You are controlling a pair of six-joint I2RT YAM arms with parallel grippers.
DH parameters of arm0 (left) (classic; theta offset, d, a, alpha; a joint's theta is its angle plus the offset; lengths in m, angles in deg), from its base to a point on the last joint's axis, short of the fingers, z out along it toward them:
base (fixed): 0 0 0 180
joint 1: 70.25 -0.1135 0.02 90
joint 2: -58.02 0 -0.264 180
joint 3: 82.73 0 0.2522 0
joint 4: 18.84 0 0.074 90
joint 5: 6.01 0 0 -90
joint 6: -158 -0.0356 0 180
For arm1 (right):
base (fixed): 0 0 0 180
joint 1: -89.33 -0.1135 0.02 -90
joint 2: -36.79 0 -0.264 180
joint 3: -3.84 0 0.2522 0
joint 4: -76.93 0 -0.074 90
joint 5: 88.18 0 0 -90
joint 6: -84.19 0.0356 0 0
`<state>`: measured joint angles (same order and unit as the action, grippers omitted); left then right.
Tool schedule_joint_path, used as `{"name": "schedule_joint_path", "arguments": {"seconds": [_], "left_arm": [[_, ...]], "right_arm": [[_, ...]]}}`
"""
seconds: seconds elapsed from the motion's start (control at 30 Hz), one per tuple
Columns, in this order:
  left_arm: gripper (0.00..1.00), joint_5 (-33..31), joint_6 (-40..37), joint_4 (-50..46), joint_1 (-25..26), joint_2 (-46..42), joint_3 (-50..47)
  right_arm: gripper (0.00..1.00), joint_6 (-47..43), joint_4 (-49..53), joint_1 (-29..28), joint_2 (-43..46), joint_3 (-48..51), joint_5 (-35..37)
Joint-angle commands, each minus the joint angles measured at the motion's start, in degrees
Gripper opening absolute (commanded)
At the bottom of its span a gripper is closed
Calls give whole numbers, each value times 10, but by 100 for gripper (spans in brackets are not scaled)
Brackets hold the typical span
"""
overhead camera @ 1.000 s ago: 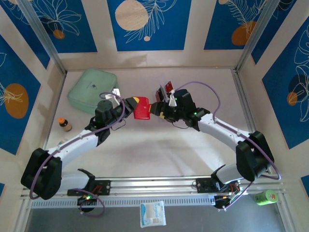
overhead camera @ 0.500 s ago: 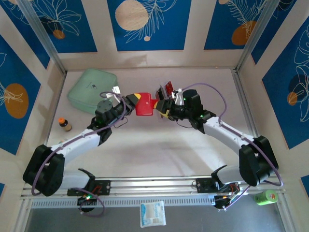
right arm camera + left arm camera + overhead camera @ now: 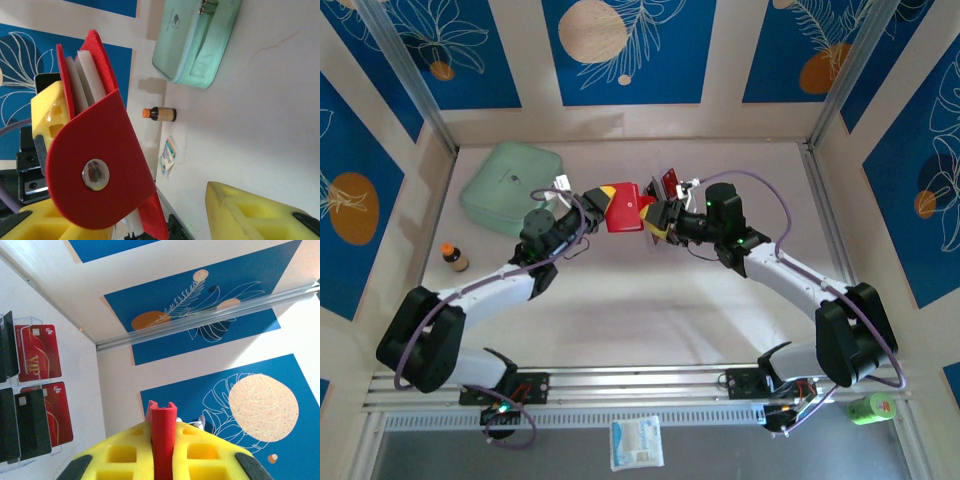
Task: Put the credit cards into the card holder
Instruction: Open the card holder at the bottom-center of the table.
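My left gripper is shut on the red card holder and holds it above the table; in the left wrist view its yellow fingers pinch the holder's red edge. The right wrist view shows the holder partly open, with a silver dot clasp and pale dividers inside. My right gripper is open beside the holder's right edge, one yellow finger well clear of it. Red credit cards stand in a clear rack behind the grippers.
A mint-green case lies at the back left. A small brown bottle stands near the left wall. A white packet and a green can sit off the table's near edge.
My left gripper has carried the card holder a little farther back and to the right. My right gripper has turned and closed in on the holder's right edge.
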<state>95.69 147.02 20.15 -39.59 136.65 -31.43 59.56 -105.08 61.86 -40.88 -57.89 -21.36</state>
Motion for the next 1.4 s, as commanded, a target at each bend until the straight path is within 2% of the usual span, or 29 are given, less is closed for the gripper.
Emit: {"name": "schedule_joint_path", "arguments": {"seconds": [0.0,0.37,0.53,0.67,0.9,1.13,1.2,1.27,1.3,1.37], "left_arm": [[0,-5,13,53,7,3,6],[0,-3,18,63,9,10,5],[0,-4,19,65,11,11,4],[0,-4,19,65,11,11,3],[0,-3,20,62,11,12,2],[0,2,15,57,12,15,-2],[24,5,6,51,12,14,-6],[43,6,-5,41,11,10,-10],[52,5,-10,31,11,6,-14],[64,4,-25,11,10,-5,-19]], "right_arm": [[49,22,-36,5,9,11,-27],[47,58,-100,9,2,22,-58],[42,72,-127,9,-9,21,-75],[32,81,-147,9,-18,20,-89],[2,89,-171,9,-23,22,-101],[0,90,-177,9,-19,28,-102],[0,87,-177,10,-15,35,-97],[0,85,-175,12,-9,45,-92],[0,85,-175,14,-7,50,-90],[0,83,-171,17,-1,59,-87]]}}
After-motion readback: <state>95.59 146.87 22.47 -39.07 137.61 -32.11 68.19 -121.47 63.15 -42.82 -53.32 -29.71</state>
